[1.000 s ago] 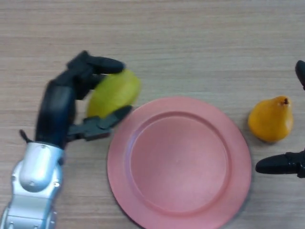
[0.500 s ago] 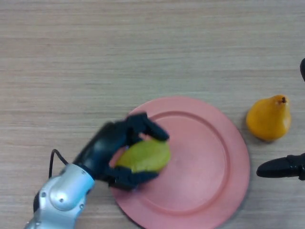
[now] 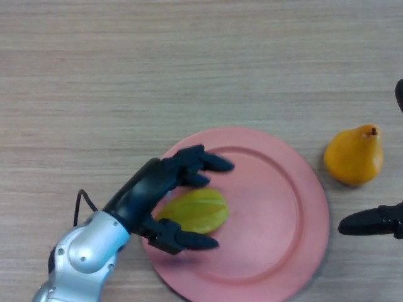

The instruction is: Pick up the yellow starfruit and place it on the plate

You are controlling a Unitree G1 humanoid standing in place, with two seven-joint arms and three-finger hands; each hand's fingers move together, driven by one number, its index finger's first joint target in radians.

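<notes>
The yellow-green starfruit point(image 3: 200, 211) lies on the left part of the pink plate point(image 3: 277, 214). My left hand point(image 3: 154, 189) hovers over the plate's left rim, its fingers spread straight above the fruit and its thumb below it, with gaps on both sides, so the hand is open. Part of the fruit's left end is hidden behind the palm. My right hand point(image 3: 371, 221) shows only at the right edge, beside the plate, as dark fingers.
An orange pear point(image 3: 354, 156) stands on the wooden table point(image 3: 157, 75) just right of the plate, between the two visible parts of my right hand.
My left hand carried the starfruit from the table left of the plate onto the plate, then its fingers spread and let the fruit go. The right hand stayed put.
</notes>
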